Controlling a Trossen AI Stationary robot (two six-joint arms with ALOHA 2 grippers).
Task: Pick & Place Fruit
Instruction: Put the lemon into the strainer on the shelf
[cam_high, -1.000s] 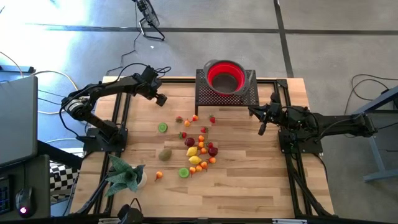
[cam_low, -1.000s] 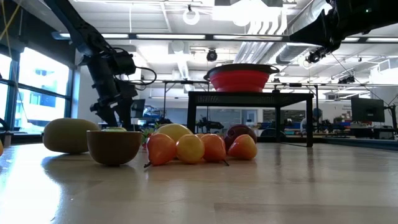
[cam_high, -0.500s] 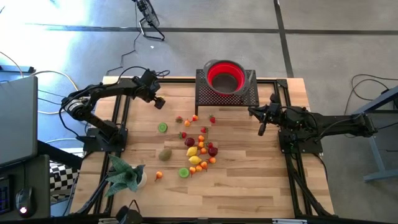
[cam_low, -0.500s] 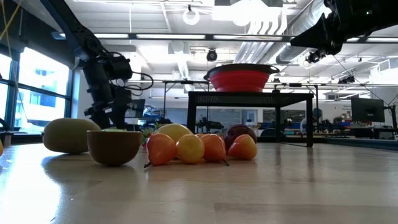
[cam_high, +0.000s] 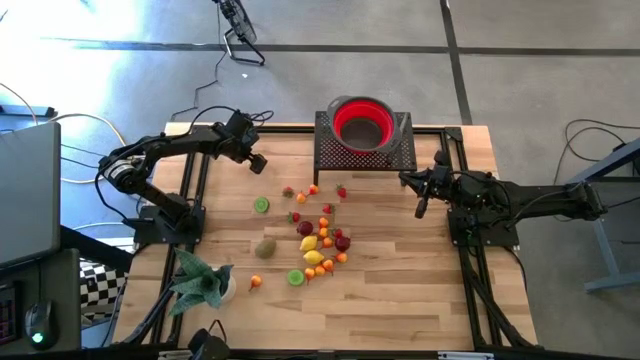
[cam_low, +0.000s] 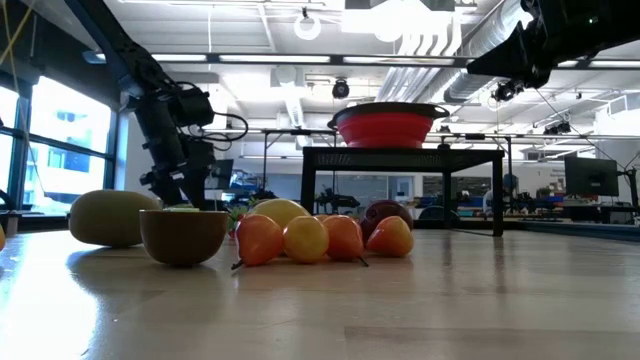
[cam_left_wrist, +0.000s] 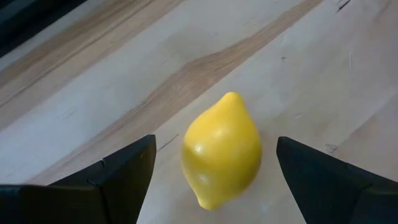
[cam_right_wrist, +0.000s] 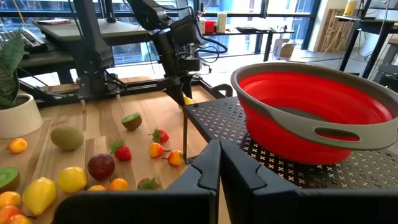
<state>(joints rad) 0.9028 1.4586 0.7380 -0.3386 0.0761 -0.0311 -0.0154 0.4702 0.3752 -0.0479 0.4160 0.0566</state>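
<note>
A yellow lemon (cam_left_wrist: 221, 149) lies on its side on the wooden table (cam_high: 400, 300), at the far left. My left gripper (cam_left_wrist: 216, 144) hangs over it, open, one finger on each side, touching nothing; in the high view (cam_high: 256, 161) it hides the lemon. The other fruit lies mid-table: a cluster of lemons, plums, strawberries and small oranges (cam_high: 320, 238), a kiwi (cam_high: 265, 247) and two kiwi halves (cam_high: 261, 205) (cam_high: 296, 277). My right gripper (cam_high: 419, 207) is shut and empty at the right, near the bowl's stand.
A red bowl with a grey rim (cam_high: 362, 122) sits on a black mesh stand (cam_high: 345, 155) at the far middle. A potted green plant (cam_high: 200, 280) stands at the near left, a small orange (cam_high: 256, 282) beside it. Bare wood lies along the near edge.
My left gripper has shifted a little toward the table's left edge and gone slightly lower over the lemon, staying open.
</note>
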